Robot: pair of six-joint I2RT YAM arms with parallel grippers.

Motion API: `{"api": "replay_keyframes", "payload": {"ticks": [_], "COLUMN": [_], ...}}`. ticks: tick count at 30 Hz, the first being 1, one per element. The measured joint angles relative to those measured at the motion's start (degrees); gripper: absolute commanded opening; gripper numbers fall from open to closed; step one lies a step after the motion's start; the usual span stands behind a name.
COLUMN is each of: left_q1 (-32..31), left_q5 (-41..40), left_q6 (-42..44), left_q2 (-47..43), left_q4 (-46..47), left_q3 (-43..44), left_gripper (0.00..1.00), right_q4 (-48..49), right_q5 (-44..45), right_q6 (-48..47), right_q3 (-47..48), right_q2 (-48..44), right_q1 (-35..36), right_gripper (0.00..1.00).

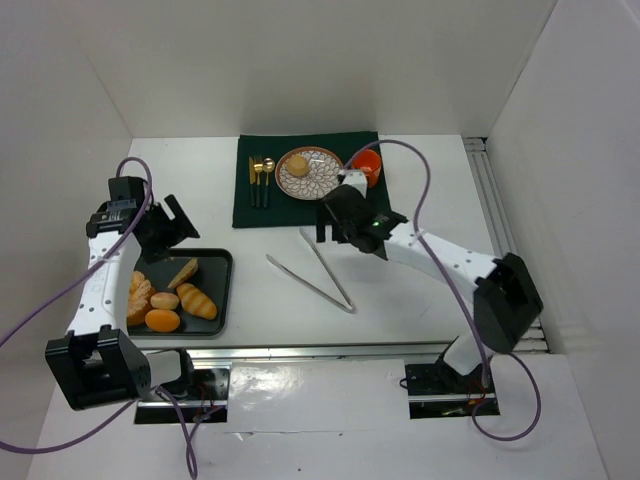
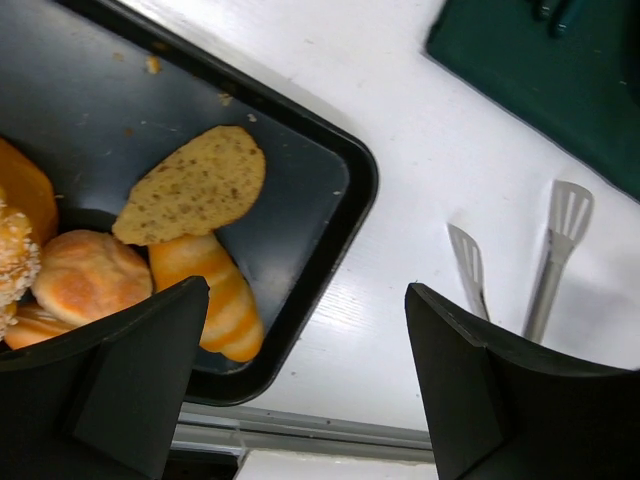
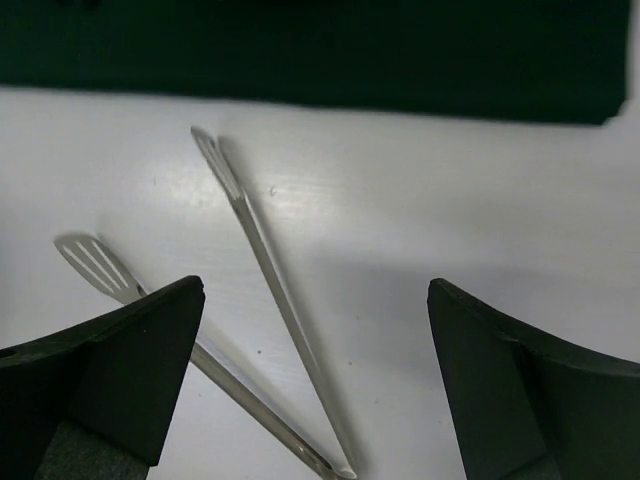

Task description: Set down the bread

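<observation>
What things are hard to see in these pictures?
- Orange cup, top view: partly behind the right arm.
- Cutlery, top view: small.
- Tray food, top view: left side under the left arm; left wrist view: cut off by edge.
- Bread on the plate: outside both wrist views.

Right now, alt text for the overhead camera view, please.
The bread sits on the patterned plate on a green placemat at the far side. The right gripper hovers open above metal tongs mid-table; the left gripper hangs open above the edge of a black tray of pastries.
</observation>
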Motion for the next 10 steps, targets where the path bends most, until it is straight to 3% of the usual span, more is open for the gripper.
{"api": "replay_keyframes", "payload": {"ticks": [5,10], "left_q1": [0.0,0.0], "left_q5": [2.6,4.74], "left_q6": [1.09,1.29], "left_q2": [-1.16,-1.27], "left_q4": [0.33,0.52], "left_q3": [0.33,1.31], "left_gripper": [0.93,0.93], "right_q4": [0.02,-0.11], "right_q5": [9.51,13.6], "right_q6": [2.89,6.36], "right_q3": [-1.57,-10.54], "right_q2": [-11.3,-19.12], "right_q1": [-2.93,-5.99], "right_gripper": [1.0,1.0]}}
